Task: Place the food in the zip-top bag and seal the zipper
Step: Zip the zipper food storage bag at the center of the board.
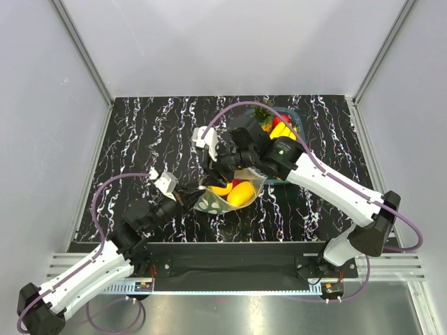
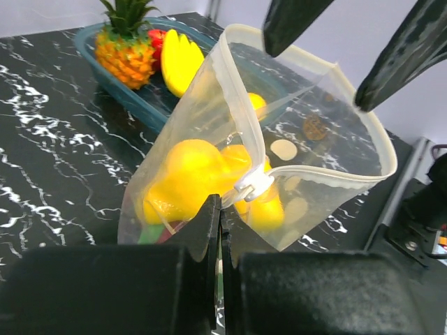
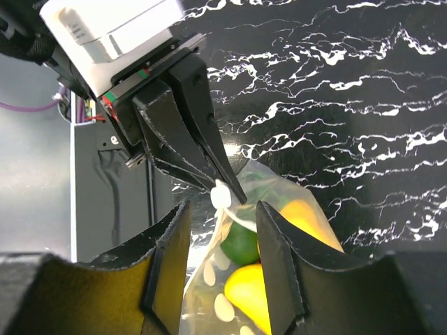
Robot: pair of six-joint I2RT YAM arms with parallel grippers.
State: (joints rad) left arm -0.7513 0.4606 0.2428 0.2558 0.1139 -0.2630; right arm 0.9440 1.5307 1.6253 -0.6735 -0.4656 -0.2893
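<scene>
Bench (image 1: 140,139): dark marbled top under both arms.
Basket (image 2: 126,91): beyond the left gripper (image 2: 218,209), holding spare toys; not needed now.
Bag (image 2: 307,160): dotted pouch standing just ahead of the left gripper, mouth gaping.
Left gripper: clamped on the bag's corner by the white tab; best kept as the anchor.
Right gripper (image 3: 222,209): jaws apart, above the bag's mouth, higher than the left one.
Food (image 2: 188,174): yellow fruits low inside the bag, below both grippers.
Zipper (image 2: 237,105): unsealed; probably best to pinch it squarely beside the anchor, then slide away with the strip taut.
</scene>
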